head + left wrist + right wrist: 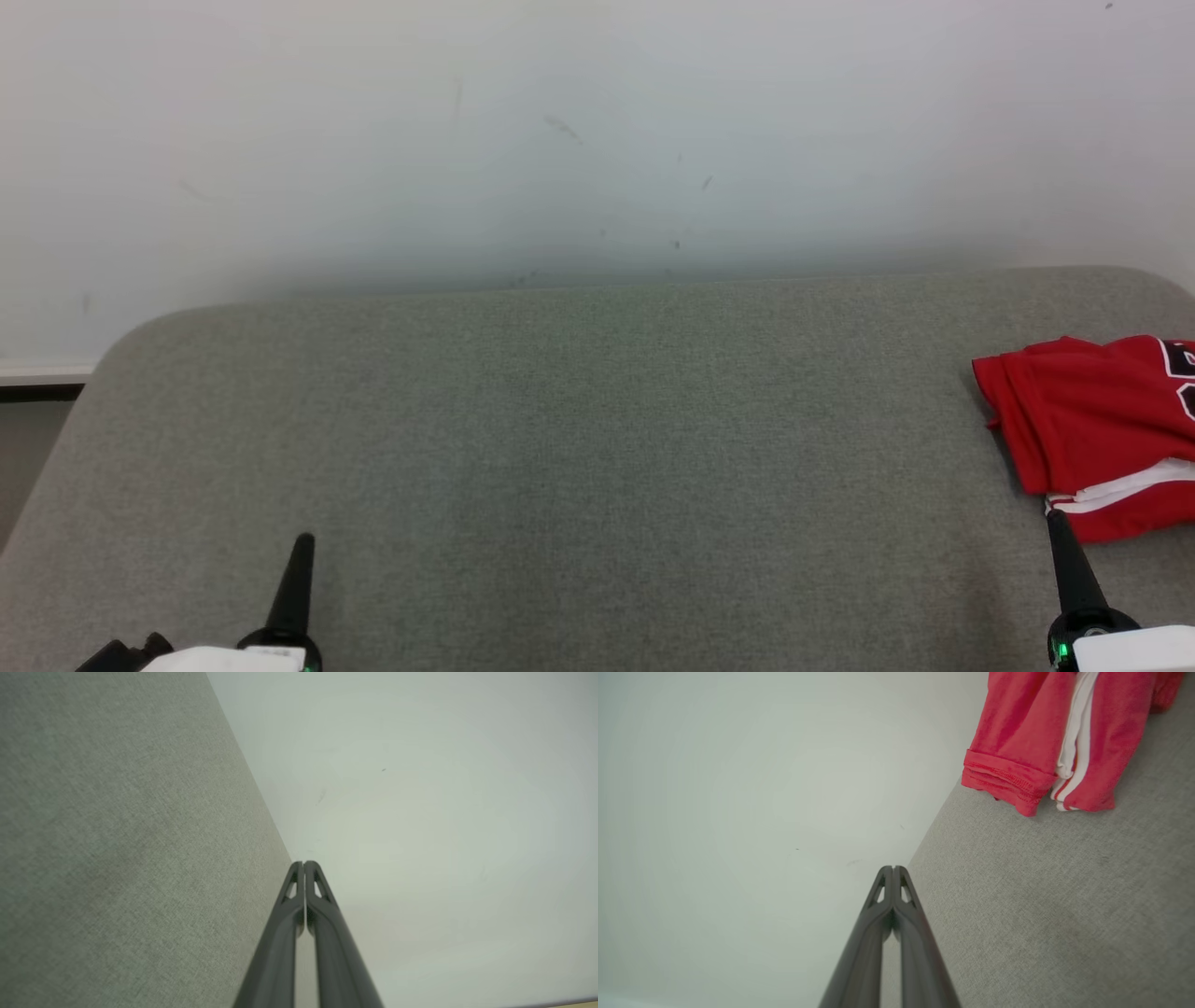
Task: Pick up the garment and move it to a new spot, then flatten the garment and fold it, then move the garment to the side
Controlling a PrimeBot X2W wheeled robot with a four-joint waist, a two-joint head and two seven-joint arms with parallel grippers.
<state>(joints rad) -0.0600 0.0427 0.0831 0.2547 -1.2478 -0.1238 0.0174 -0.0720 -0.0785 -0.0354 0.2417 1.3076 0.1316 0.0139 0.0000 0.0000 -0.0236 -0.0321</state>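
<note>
A red garment [1102,429] with white stripes and dark lettering lies folded at the right edge of the grey fabric surface [597,448], cut off by the head view's border. In the right wrist view the garment [1031,732] shows its hemmed edge and white stripe. My right gripper [1055,518] is shut with nothing in it, its tip just below the garment's near corner; whether it touches the cloth I cannot tell. In its own view the right gripper [893,868] has both fingers pressed together. My left gripper [303,541] sits shut and empty at the lower left; the left gripper [304,863] is over bare fabric.
The grey surface has rounded far corners and ends against a pale wall [597,140]. A strip of floor and skirting [37,383] shows past its left end. Bare fabric stretches between the two grippers.
</note>
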